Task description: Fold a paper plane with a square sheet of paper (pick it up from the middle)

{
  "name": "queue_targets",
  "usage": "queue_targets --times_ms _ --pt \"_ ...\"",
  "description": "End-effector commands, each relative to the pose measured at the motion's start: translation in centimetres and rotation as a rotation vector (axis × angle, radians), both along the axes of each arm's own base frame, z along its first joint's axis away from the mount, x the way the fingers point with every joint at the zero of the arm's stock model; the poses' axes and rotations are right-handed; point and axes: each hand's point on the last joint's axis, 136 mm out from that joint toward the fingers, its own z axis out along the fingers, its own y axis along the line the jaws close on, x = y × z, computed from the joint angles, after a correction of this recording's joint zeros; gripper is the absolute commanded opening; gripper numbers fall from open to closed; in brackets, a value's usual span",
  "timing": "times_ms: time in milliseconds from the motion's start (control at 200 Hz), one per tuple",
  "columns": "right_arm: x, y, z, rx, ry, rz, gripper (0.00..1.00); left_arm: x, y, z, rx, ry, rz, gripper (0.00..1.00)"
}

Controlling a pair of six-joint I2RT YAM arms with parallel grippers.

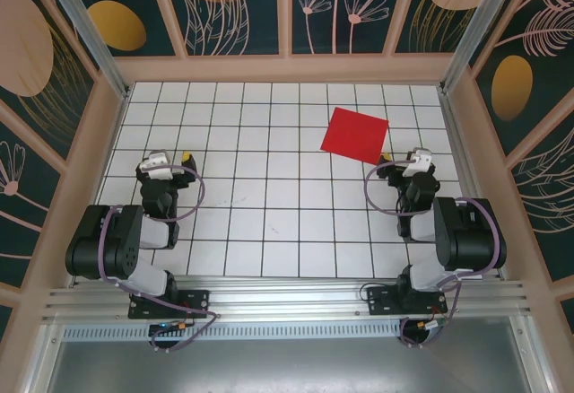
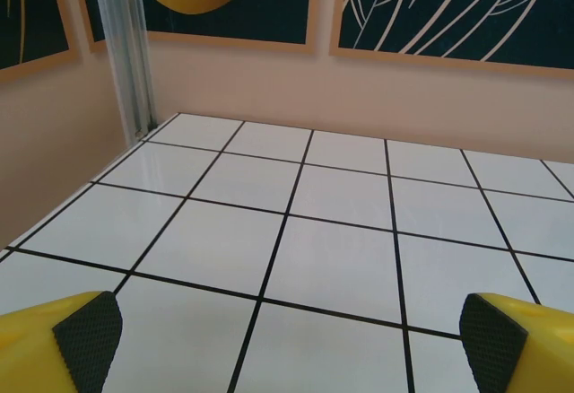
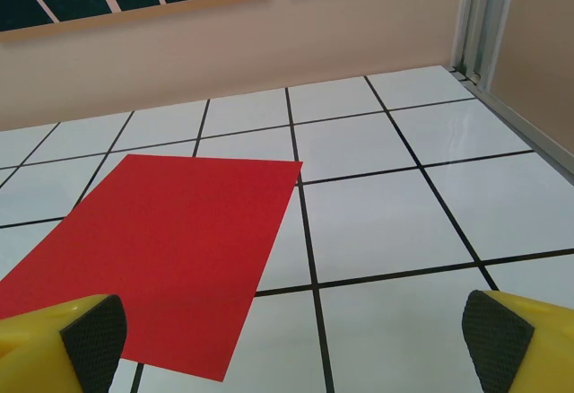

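Red sq sheet of paper (image 1: 355,135), flat, unfolded, far-right on tiles

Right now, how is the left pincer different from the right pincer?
The right pincer sits close to the square sheet of paper; the left pincer is far from it. Red paper lies ahead of the right pincer, bare white tiles ahead of the left pincer. Both are wide open, holding nothing.
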Motion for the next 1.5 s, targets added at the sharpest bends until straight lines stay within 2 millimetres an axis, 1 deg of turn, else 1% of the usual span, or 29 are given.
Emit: queue_targets --times_ms 0,716,796,861,936,971,1016,1111,1176,1256,1306,1366,1441,1491,1496 --pt "0.1 0.0 0.7 0.001 -0.03 0.005 0.99 0.3 0.0 0.6 0.018 -0.022 -0.007 0.99" --pt "0.1 -0.1 0.7 0.004 -0.03 0.006 0.99 0.4 0.0 0.6 0.017 -0.022 -0.007 0.99" --pt "0.1 0.0 0.7 0.003 -0.03 0.008 0.99 0.2 0.2 0.8 0.014 -0.03 0.005 0.98" --pt "0.1 0.0 0.8 0.001 -0.035 0.009 0.99 -0.6 0.8 1.2 0.003 -0.062 0.038 0.99" --pt "0.8 0.4 1.1 -0.014 0.005 0.019 0.99 -1.7 1.1 2.1 -0.005 -0.107 0.058 0.98" --pt "1.5 0.6 1.7 -0.015 0.04 0.016 0.99 -2.0 1.3 2.5 -0.008 -0.117 0.069 0.99" --pt "2.4 0.0 2.1 0.003 0.096 -0.025 0.99 -2.3 1.7 2.9 -0.013 -0.12 0.09 0.98" --pt "3.3 -0.9 3.0 0.07 0.175 -0.101 0.99 -2.2 2.4 3.8 -0.024 -0.109 0.136 0.98" --pt "3.7 -0.9 2.9 0.125 0.252 -0.13 0.99 -1.8 2.5 4.5 -0.032 -0.09 0.142 0.98" --pt "4.2 -0.3 2.4 0.168 0.345 -0.147 0.99 -1.4 3.0 5.6 -0.107 -0.083 0.175 0.98" --pt "4.4 0.6 2.0 0.187 0.388 -0.143 0.99 -1.1 2.6 6.4 -0.149 -0.086 0.151 0.98" --pt "4.8 2.0 1.5 0.229 0.444 -0.128 0.99 -0.7 2.2 7.1 -0.223 -0.08 0.136 0.99" --pt "5.6 4.4 0.3 0.304 0.538 -0.074 0.98 -0.2 1.8 7.6 -0.323 -0.045 0.125 0.98" --pt "6.3 5.6 -0.6 0.34 0.585 -0.066 0.97 0.1 1.4 7.4 -0.393 0.0 0.121 0.99" --pt "6.4 5.9 -0.7 0.348 0.591 -0.052 0.97 0.1 1.4 7.4 -0.397 0.004 0.12 0.99"
